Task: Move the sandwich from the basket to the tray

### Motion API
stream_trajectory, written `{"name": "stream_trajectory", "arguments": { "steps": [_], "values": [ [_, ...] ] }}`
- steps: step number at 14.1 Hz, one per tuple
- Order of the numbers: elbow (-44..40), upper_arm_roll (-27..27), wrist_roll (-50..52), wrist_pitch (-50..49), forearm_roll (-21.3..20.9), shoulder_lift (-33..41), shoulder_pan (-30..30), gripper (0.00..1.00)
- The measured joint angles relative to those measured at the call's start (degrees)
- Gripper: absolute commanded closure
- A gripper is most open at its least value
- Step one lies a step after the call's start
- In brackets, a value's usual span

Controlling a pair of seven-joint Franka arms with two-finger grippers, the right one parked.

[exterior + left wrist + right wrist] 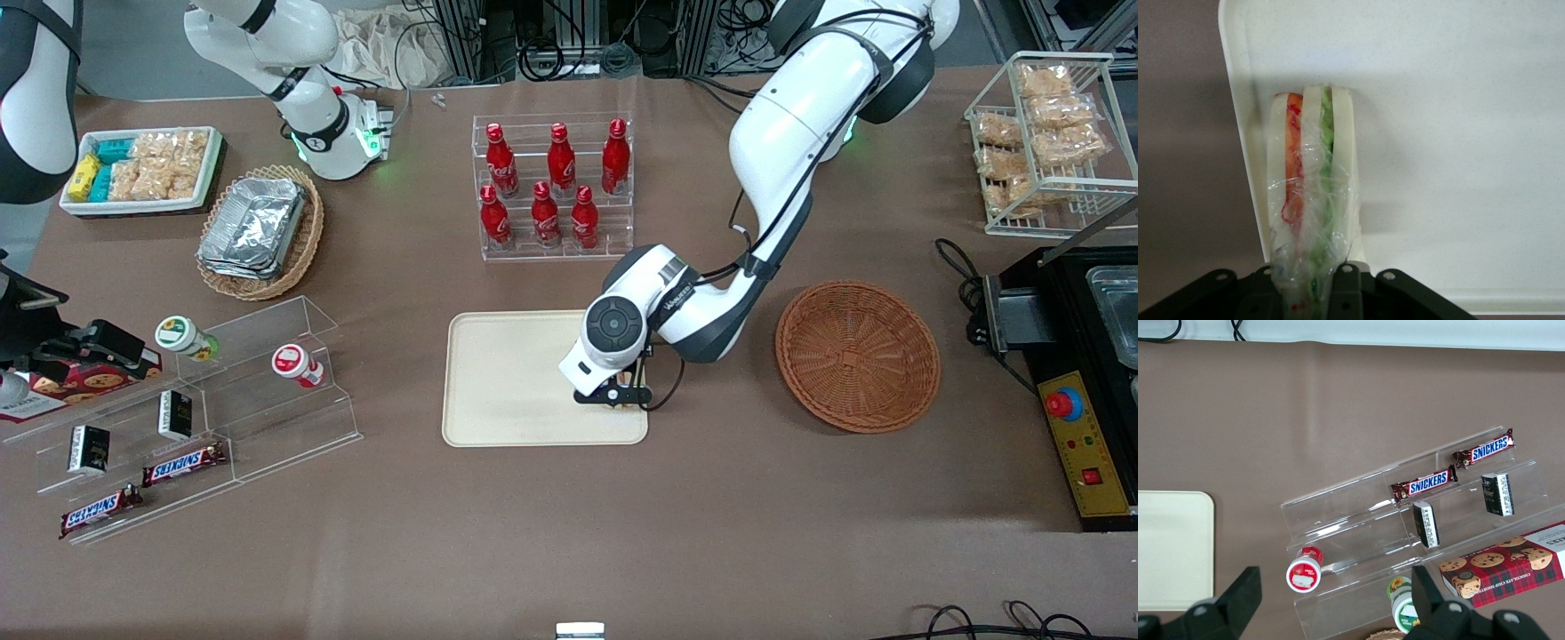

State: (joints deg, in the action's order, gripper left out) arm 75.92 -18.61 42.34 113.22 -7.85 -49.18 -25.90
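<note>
My left gripper [613,396] is low over the side of the cream tray [516,382] that is nearest the reddish-brown basket [858,356]. It is shut on the sandwich [1311,173], which is wrapped in clear film, with pale bread and red and green filling. In the wrist view the sandwich hangs from the gripper [1305,288] just inside the tray's rim [1238,113]. I cannot tell whether it touches the tray. In the front view the gripper hides most of the sandwich. The basket is empty.
A clear rack of red bottles [556,187] stands farther from the camera than the tray. A clear stepped shelf with snacks [178,400], a tan basket of foil containers [260,229] and a white snack bin [142,169] lie toward the parked arm's end. A black machine [1085,373] stands beside the basket.
</note>
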Motion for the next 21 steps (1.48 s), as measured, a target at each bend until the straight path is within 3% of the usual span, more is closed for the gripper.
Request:
{"name": "stream_trajectory", "arguments": {
  "steps": [7, 13, 21],
  "values": [
    [-3.26, 0.80, 0.02, -0.18, -0.13, 1.92, 1.09, 0.00],
    [-4.16, 1.71, -1.11, -13.39, -0.17, 17.06, 9.58, 0.00],
    [13.21, 2.03, -23.83, -15.56, 1.06, 36.77, 27.40, 0.00]
  ]
}}
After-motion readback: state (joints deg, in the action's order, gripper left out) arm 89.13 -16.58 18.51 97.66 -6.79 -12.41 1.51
